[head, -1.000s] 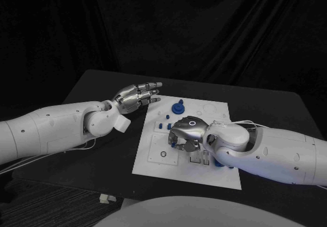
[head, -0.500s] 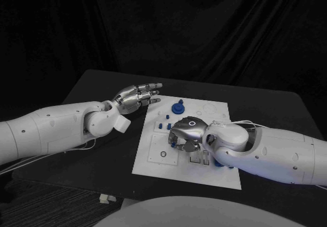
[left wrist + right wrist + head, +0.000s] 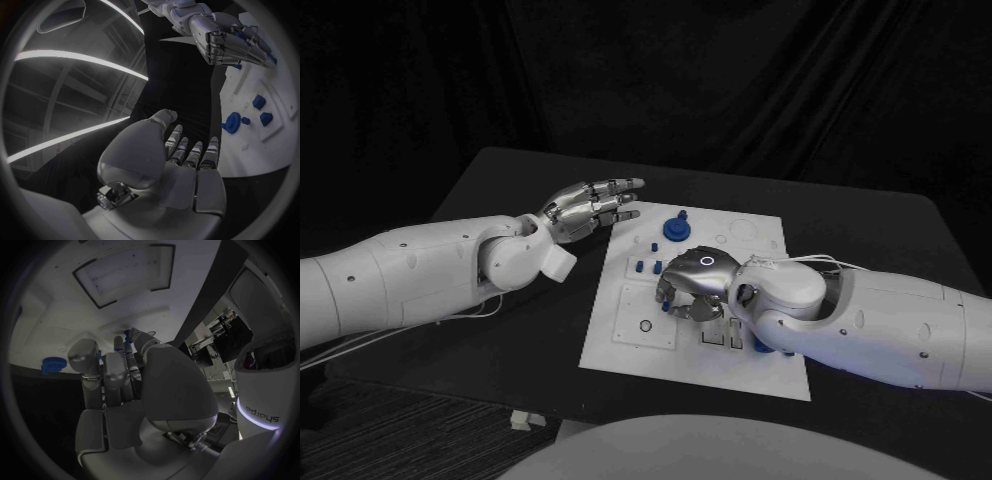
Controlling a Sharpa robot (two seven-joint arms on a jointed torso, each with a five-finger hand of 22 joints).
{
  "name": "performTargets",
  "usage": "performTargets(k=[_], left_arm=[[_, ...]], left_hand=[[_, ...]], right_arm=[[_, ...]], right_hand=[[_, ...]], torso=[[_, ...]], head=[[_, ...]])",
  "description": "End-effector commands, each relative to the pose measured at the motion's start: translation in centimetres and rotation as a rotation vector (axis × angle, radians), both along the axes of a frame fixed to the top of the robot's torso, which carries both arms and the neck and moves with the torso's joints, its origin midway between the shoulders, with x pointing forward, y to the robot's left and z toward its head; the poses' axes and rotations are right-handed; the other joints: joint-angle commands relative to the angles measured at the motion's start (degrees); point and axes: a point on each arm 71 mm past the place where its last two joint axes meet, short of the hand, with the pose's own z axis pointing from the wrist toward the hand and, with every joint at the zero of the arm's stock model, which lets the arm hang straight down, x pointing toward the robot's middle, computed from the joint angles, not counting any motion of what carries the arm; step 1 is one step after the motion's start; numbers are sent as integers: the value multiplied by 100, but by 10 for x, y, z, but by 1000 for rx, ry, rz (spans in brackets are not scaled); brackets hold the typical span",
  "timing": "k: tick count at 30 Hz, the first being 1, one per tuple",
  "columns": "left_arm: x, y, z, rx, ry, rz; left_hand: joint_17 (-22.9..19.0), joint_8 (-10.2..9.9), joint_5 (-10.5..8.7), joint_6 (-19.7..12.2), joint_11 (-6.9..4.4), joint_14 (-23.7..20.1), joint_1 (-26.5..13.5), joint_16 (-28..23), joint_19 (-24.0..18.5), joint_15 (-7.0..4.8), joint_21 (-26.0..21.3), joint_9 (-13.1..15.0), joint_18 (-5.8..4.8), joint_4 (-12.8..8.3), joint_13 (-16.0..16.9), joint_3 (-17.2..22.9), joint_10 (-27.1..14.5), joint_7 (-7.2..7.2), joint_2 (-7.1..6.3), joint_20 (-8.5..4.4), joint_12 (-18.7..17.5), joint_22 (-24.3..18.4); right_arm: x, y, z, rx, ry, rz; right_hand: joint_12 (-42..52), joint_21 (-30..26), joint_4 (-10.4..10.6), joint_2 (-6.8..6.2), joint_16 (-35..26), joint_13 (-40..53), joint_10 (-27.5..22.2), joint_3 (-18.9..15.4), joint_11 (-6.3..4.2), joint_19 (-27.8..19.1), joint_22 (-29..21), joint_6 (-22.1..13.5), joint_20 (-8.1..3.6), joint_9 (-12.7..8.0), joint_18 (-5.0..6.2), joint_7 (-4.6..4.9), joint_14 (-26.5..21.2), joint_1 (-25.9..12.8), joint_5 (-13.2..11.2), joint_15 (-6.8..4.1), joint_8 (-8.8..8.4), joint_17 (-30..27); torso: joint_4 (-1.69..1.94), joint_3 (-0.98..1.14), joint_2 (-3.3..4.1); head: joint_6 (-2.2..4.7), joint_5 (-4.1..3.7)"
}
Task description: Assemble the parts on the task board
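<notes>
The white task board point(image 3: 733, 372) lies in the middle of the black table. My right hand point(image 3: 692, 285) hangs low over the board's middle with its fingers curled down. In the right wrist view its fingertips are opening around a small blue part point(image 3: 128, 334). A round blue part point(image 3: 678, 228) stands near the board's far edge, and small blue pegs point(image 3: 646, 266) stand close to the right hand. My left hand point(image 3: 591, 205) hovers over the table beside the board's far left corner, fingers stretched out and holding nothing. The left wrist view shows the round blue part point(image 3: 232, 122) and the right hand point(image 3: 225, 40).
The black table point(image 3: 516, 190) extends well past the board on every side. Dark curtains close off the back. My right forearm point(image 3: 877, 320) lies over the board's right edge, and my left forearm point(image 3: 430, 270) lies over the table's left side.
</notes>
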Motion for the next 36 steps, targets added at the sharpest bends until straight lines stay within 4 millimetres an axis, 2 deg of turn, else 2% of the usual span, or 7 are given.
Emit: performTargets(k=[1, 11, 19, 23, 28, 30, 36], left_arm=[[-1, -2, 0, -19, 2, -12], [-1, 0, -1, -16, 4, -8], [-2, 2, 0, -13, 3, -1], [-2, 4, 0, -12, 3, 3], [-3, 4, 0, -10, 5, 5], [-4, 5, 0, -9, 6, 7], [-5, 6, 0, -8, 7, 9]], left_hand=[[9, 17, 25, 23, 13, 38, -38, 26, 20, 13, 19, 5, -84, 9, -4, 27, -18, -2, 7, 1, -22, -6], [8, 24, -9, 29, 18, 34, -56, 24, 17, 14, 18, 5, -89, 14, -4, 33, -26, 4, 8, 1, -27, -11], [8, 82, -839, 69, 20, 33, -384, 31, 26, 16, 24, 3, -112, 603, 0, -201, -26, 0, 5, 0, -2, -30], [11, 150, -1888, 135, 35, 40, -528, 43, 41, 19, 36, 10, -131, 1511, 4, -736, -4, 26, 33, 0, 41, -50], [10, 202, -3164, 157, 71, 40, -1275, 49, 39, 34, 45, 13, -150, 1529, 5, -1469, 3, 67, 284, 1, 63, -68], [11, 215, -3073, 161, 76, 42, -1248, 52, 40, 33, 50, 13, -151, 1512, 5, -1540, 4, 66, 323, 1, 70, -69], [12, 260, -1989, 171, 57, 40, -616, 59, 42, 36, 70, 14, -161, 1174, 6, -1575, 1, 54, 411, 0, 82, -83]], right_arm=[[0, 0, -1, -7, 0, -15], [2, -6, 2, 29, -24, -42], [4, -24, 15, 123, -87, -82], [9, -41, 37, 171, -123, -119], [15, -70, 63, 188, -148, -181], [17, -81, 67, 167, -144, -204], [24, -113, 67, 94, -126, -277]], right_hand=[[-20, -35, 61, -46, -36, 3, -82, -24, -6, -47, 651, -163, 20, -40, -31, -2, -7, -63, -78, 49, -25, -20], [11, -190, 173, -156, -71, 29, -527, -404, 56, -124, 613, -772, 79, -196, -3, -150, -75, -294, -538, 103, -5, -100], [84, -151, 207, -100, -40, 59, -592, -564, 58, -115, 622, -705, 91, -189, -5, -145, -71, -314, -585, 108, 45, -82], [162, -114, 212, -39, -14, 84, -577, -631, 54, -100, 629, -573, 92, -168, -8, -68, -59, -259, -588, 105, 93, -67], [249, 16, 240, 33, 58, 107, -510, -664, 29, -52, 656, -462, 78, -153, -25, -38, -16, -232, -536, 84, 123, 4], [239, 19, 249, 46, 51, 98, -545, -673, 36, -48, 656, -425, 77, -148, -26, -31, -15, -229, -522, 86, 133, -10], [205, -47, 251, 53, 5, 70, -652, -703, 61, -68, 641, -384, 86, -150, -19, -44, -38, -191, -501, 105, 128, -75]], torso=[[0, 2, 1], [-1, -1, 1], [5, 1, 1], [0, 3, 4], [2, 2, -2], [8, 0, -6], [-25, -10, -5]], head=[[-1, 11], [-1, 30], [-1, 60], [-1, 39], [-1, 45], [-1, 30], [-1, 27]])
